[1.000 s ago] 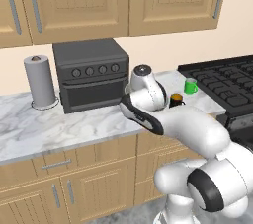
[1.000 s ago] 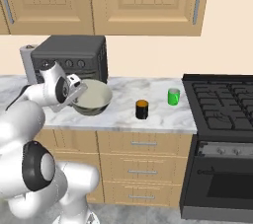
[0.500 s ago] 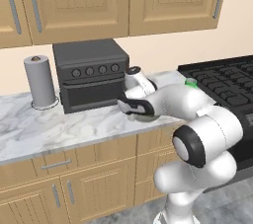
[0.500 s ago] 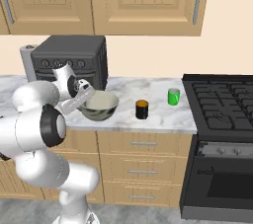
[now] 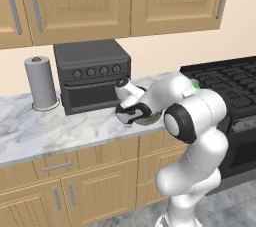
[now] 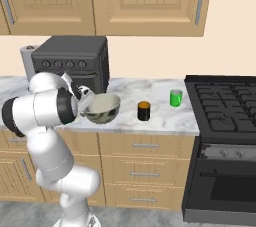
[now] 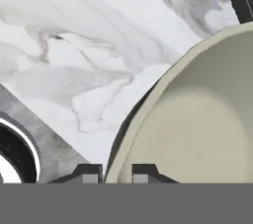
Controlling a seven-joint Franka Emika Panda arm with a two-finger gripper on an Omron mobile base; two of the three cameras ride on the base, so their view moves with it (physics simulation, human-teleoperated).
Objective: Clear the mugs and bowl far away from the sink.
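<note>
Right base view shows the bowl (image 6: 103, 109) resting on the marble surface (image 6: 150, 96) close to its front edge, just in front of the dark toaster oven (image 6: 72, 62). Its inside is pale cream and its outside a darker olive-grey. The end effector (image 6: 84, 102) sits at the bowl's left rim. In the hand view the two dark fingertips (image 7: 88, 173) stand on either side of the bowl's rim (image 7: 129, 134), one outside the wall and one inside, set narrowly around it; whether the pads actually press the rim cannot be told. The bowl (image 7: 197, 124) there lies on the veined white marble (image 7: 74, 45).

In the left base view the bowl (image 5: 147, 118) shows as a sliver behind the end effector (image 5: 131, 113), at the front of the surface (image 5: 60, 133), to the right of the toaster oven (image 5: 92, 76).

To the right of the bowl in the right base view stands a small dark cup with an orange top (image 6: 144, 111), near the front edge and apart from the bowl. Further right and nearer the back is a green cup (image 6: 175, 98), just beside the black stove (image 6: 225, 106). A paper towel roll (image 5: 41, 83) stands upright at the left of the toaster oven, toward the back of the surface. Wooden cabinets (image 6: 145, 1) hang above.
</note>
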